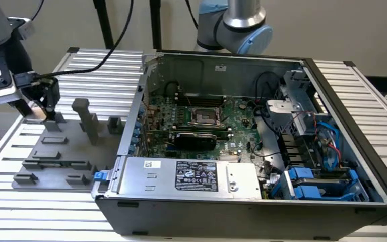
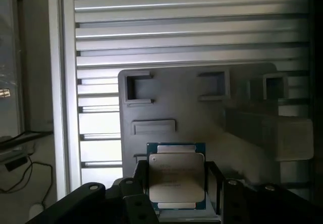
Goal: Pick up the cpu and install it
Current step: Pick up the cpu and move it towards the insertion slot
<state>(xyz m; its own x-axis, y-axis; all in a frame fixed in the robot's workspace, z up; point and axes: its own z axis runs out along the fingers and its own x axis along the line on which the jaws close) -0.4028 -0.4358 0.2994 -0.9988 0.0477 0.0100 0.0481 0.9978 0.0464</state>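
The cpu (image 2: 176,171), a flat square chip with a silvery top and a thin blue-green edge, sits between the black fingers (image 2: 142,179) of my gripper (image 2: 177,183). The jaws press against its two opposite sides, shut on it. Beneath it lies the grey fixture tray (image 2: 192,108). In the exterior view the gripper (image 1: 46,110) hangs just over the far corner of that tray (image 1: 59,156), at the exterior view's left. The black socket frame (image 1: 203,117) lies open on the motherboard inside the computer case (image 1: 247,212), well to the exterior view's right of the gripper.
Grey upright posts (image 1: 82,118) stand on the tray near the gripper. A silver labelled power-supply box (image 1: 193,176) fills the case's near side, with cables and blue drive bays (image 1: 314,181) on the exterior view's right. The ribbed metal table (image 1: 99,65) surrounds everything.
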